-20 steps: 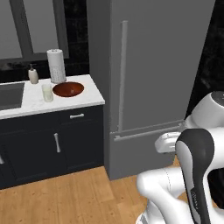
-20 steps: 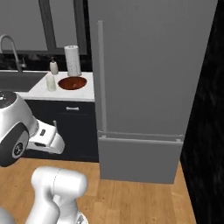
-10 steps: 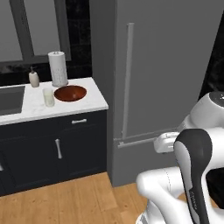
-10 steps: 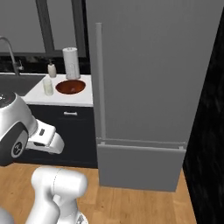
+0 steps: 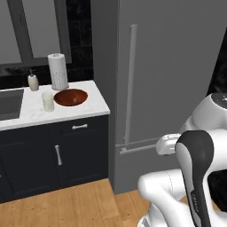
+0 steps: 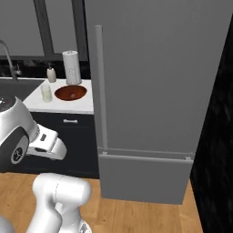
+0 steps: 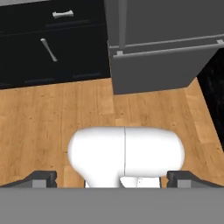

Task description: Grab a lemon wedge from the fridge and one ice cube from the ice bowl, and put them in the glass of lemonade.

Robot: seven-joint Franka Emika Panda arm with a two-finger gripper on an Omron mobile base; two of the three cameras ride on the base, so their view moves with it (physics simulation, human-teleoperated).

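Observation:
The fridge (image 5: 173, 84) is a tall grey cabinet with its doors shut and a long vertical bar handle (image 5: 130, 84); it also stands in the right base view (image 6: 154, 91), and its lower edge shows in the hand view (image 7: 162, 57). The lemon wedge is out of view. Left of the fridge, on the white counter, sit the reddish-brown ice bowl (image 5: 70, 97) (image 6: 70, 93) and the glass of lemonade (image 5: 48, 101) (image 6: 46, 93). My gripper (image 7: 111, 178) is open and empty, held low over the wooden floor and well short of the fridge.
A paper-towel roll (image 5: 58, 71) and a soap bottle (image 5: 32, 81) stand behind the bowl. A sink (image 5: 9, 104) lies at the counter's left. Dark navy cabinets (image 5: 57, 150) run under the counter. A black wall (image 6: 214, 136) flanks the fridge's right side.
The whole picture has grown and shifted slightly: the base has rolled closer to the fridge and counter. The gripper stays open and the fridge stays shut.

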